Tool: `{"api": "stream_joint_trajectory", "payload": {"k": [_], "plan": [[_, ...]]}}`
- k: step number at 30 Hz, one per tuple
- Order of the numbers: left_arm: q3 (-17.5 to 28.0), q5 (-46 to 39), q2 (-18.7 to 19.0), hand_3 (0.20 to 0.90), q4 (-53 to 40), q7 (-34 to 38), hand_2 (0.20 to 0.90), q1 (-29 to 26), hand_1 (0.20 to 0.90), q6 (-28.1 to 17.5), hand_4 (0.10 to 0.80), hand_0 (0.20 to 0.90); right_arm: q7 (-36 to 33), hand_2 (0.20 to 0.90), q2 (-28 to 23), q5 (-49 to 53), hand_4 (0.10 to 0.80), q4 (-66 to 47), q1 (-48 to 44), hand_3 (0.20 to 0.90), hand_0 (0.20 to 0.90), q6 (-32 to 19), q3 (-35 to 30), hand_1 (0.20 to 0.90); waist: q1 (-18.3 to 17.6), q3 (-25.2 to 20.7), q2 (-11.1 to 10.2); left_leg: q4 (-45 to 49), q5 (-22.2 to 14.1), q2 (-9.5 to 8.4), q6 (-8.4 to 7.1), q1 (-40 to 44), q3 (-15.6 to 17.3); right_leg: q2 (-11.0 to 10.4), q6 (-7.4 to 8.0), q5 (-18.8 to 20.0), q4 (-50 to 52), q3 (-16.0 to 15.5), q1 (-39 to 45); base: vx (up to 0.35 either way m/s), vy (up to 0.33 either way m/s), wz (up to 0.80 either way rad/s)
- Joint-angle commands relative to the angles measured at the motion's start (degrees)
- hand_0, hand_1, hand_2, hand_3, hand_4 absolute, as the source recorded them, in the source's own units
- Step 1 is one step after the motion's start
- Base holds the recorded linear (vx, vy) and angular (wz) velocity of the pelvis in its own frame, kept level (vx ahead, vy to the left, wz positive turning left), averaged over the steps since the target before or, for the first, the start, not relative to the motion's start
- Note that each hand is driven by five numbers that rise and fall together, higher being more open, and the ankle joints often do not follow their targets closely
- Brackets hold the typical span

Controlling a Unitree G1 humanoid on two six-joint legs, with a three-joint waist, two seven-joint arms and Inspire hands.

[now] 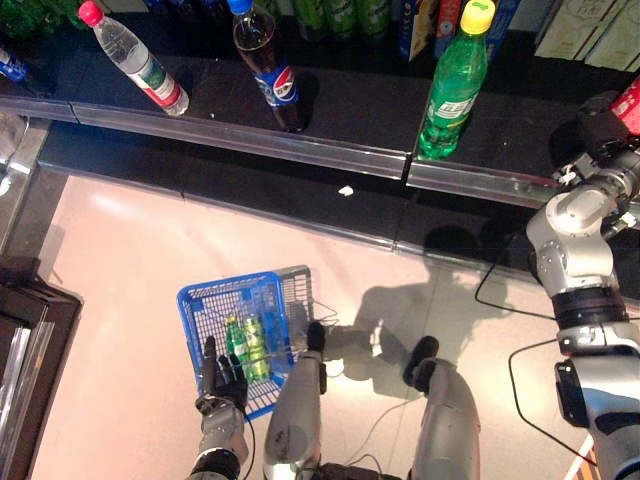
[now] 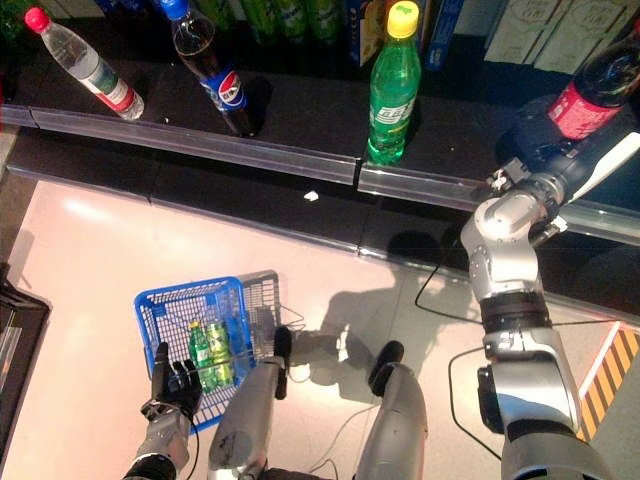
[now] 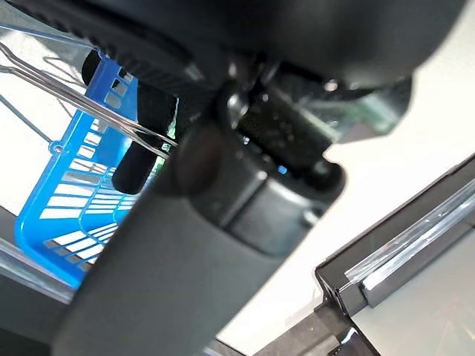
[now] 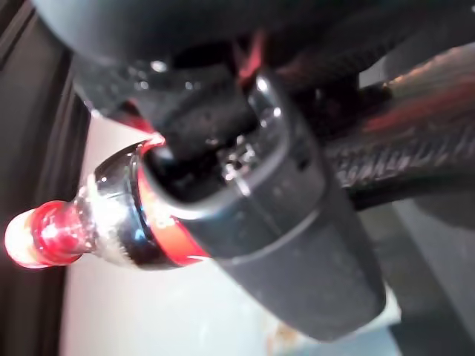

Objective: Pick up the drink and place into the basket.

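Note:
A dark cola bottle with a red label (image 2: 588, 92) and a red cap (image 4: 35, 234) is at the right end of the black shelf (image 2: 300, 120). My right hand (image 2: 541, 146) is at its lower part, and in the right wrist view the thumb (image 4: 297, 222) and fingers are curled round the bottle. My left hand (image 1: 222, 380) hangs low at the left, shut on the thin wire handles (image 3: 74, 104) of the blue basket (image 1: 203, 308). Green drinks (image 1: 246, 346) lie in the basket.
On the shelf stand a clear water bottle with a red cap (image 1: 140, 65), a cola bottle with a blue cap (image 1: 270, 75) and a green bottle with a yellow cap (image 1: 455, 92). A metal rail (image 1: 300, 150) edges the shelf. A dark cabinet (image 1: 25, 330) stands at the left.

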Motion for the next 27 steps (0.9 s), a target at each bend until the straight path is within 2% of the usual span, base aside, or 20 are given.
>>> {"api": "stream_joint_trajectory", "payload": {"k": [1, 6, 11, 21, 27], "plan": [[5.2, 0.5, 5.5, 0.2, -15.2, -10.6, 0.3, 4.3, 0.3, -4.4, 0.1, 0.3, 5.9, 0.3, -2.2, -10.5, 0.1, -17.1, -5.5, 0.2, 0.3, -4.5, -1.8, 0.3, -2.2, -2.5, -2.6, 8.4, 3.7, -2.23, 2.55, -0.4, 0.2, 1.8, 0.26, -2.7, -2.7, 0.8, 9.0, 0.043, 0.125, -0.05], [7.0, -1.5, 4.1, 0.2, -18.4, -13.2, 0.3, 5.4, 0.3, -4.8, 0.1, 0.3, 12.9, 0.3, 0.5, -12.2, 0.1, -23.8, -0.2, 0.2, 0.3, -4.9, -1.5, 0.3, -2.8, -4.2, -3.8, 7.9, 3.9, -1.48, 2.38, 1.2, 0.8, 1.8, 0.39, -1.9, -4.8, 1.1, 11.6, 0.043, 0.072, -0.03], [7.8, 2.3, 3.2, 0.2, -22.0, -16.0, 0.3, 5.8, 0.3, -6.5, 0.1, 0.3, 19.9, 0.3, 3.7, -9.3, 0.1, -31.3, 5.8, 0.2, 0.3, -6.3, -0.6, 0.3, -3.6, -6.7, -5.6, 5.9, 3.2, -0.04, 2.1, 4.4, 2.5, 2.2, 0.86, -1.2, -8.0, 1.1, 15.3, 0.054, 0.029, -0.12], [7.6, 10.3, 3.1, 0.2, -28.1, -16.0, 0.3, 7.1, 0.3, -7.7, 0.1, 0.3, 30.9, 0.3, 8.6, -1.3, 0.1, -39.8, 13.0, 0.2, 0.3, -5.0, 3.4, 0.3, -3.8, -10.7, -6.5, 0.8, 2.6, 0.35, 2.04, 9.0, 4.2, 2.5, 2.19, 0.5, -14.3, 1.5, 20.6, 0.044, 0.028, -0.04], [6.6, 15.3, 3.8, 0.2, -34.2, -15.1, 0.3, 8.9, 0.3, -7.7, 0.1, 0.3, 37.5, 0.3, 10.7, 1.9, 0.1, -43.9, 16.2, 0.2, 0.3, -3.6, 8.7, 0.3, -2.9, -12.5, -6.5, -1.6, 2.4, 0.43, 1.92, 11.2, 4.5, 2.3, 3.09, 1.4, -17.5, 1.0, 23.5, 0.0, 0.0, 0.0]]}}
